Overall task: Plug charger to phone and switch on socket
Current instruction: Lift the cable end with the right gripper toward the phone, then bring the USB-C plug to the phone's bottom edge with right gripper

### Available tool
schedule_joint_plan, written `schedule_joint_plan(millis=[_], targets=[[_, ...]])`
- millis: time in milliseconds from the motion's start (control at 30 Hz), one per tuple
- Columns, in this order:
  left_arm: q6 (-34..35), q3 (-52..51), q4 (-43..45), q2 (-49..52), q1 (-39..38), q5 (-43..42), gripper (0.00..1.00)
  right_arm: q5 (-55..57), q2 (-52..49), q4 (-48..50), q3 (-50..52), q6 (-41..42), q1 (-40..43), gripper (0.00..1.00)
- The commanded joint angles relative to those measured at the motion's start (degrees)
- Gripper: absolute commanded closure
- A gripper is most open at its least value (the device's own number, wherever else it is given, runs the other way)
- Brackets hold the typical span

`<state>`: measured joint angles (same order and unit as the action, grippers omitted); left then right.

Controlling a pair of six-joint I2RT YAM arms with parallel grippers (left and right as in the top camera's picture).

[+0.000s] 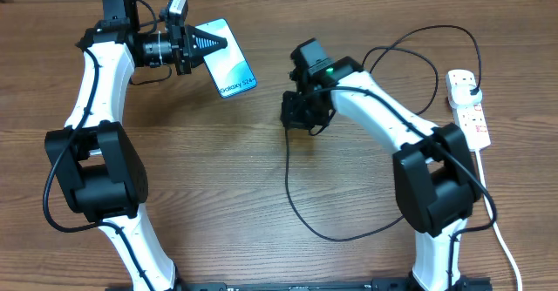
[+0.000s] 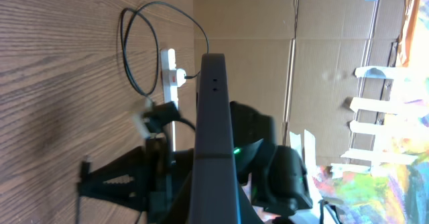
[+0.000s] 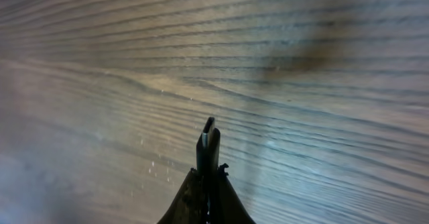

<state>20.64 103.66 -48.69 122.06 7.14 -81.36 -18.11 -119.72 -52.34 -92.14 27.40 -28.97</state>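
The phone (image 1: 228, 62), teal screen with dark "Galaxy" lettering, is gripped at its far-left end by my left gripper (image 1: 202, 41), which is shut on it. In the left wrist view the phone (image 2: 213, 117) shows edge-on between the jaws (image 2: 167, 190). My right gripper (image 1: 301, 112) is at the table's middle, shut on the charger's small black connector tip (image 3: 209, 138), which sticks out past the fingertips (image 3: 208, 177) over bare wood. The black charger cable (image 1: 331, 233) loops across the table to a plug in the white socket (image 1: 469, 108) at the right, also visible in the left wrist view (image 2: 169, 66).
The socket's thick white cord (image 1: 499, 239) runs down along the right edge. The cable also arcs over the far right part of the table (image 1: 436, 30). The wooden table (image 1: 218, 195) lies between the arms. Cardboard boxes (image 2: 301, 49) stand beyond the table.
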Motion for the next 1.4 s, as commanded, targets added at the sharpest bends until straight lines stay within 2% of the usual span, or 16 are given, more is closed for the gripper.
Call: schedule_joint_plan(millis=[0, 133, 733, 800, 900, 1000, 1233, 1367], targets=[[-1.4, 1.2, -0.5, -0.6, 0.0, -2.1, 0.96, 3.3, -2.5, 1.2, 0.3, 8.9, -1.0, 0.96], [-1.4, 1.2, -0.7, -0.6, 0.0, -2.1, 0.96, 4.7, -4.3, 2.0, 0.3, 11.5, -1.2, 0.96], [-1.4, 1.2, -0.8, -0.6, 0.0, -2.0, 0.96, 7.5, -8.4, 5.8, 0.3, 13.3, -1.3, 0.96], [-1.4, 1.2, -0.8, -0.6, 0.0, -2.1, 0.96, 8.6, -8.4, 5.7, 0.3, 13.3, -1.5, 0.95], [-1.4, 1.2, -0.8, -0.6, 0.0, -2.1, 0.96, 10.9, -8.5, 5.8, 0.3, 13.4, -2.7, 0.87], [-1.4, 1.2, -0.8, -0.6, 0.0, -2.0, 0.96, 13.3, -8.5, 5.6, 0.3, 14.7, -3.8, 0.84], [-1.4, 1.2, -0.8, -0.6, 0.0, -2.1, 0.96, 14.6, -8.5, 5.4, 0.3, 16.1, -4.3, 0.84], [-1.4, 1.2, -0.9, -0.6, 0.0, -2.1, 0.96, 15.1, -8.5, 5.8, 0.3, 16.1, -4.4, 0.94]])
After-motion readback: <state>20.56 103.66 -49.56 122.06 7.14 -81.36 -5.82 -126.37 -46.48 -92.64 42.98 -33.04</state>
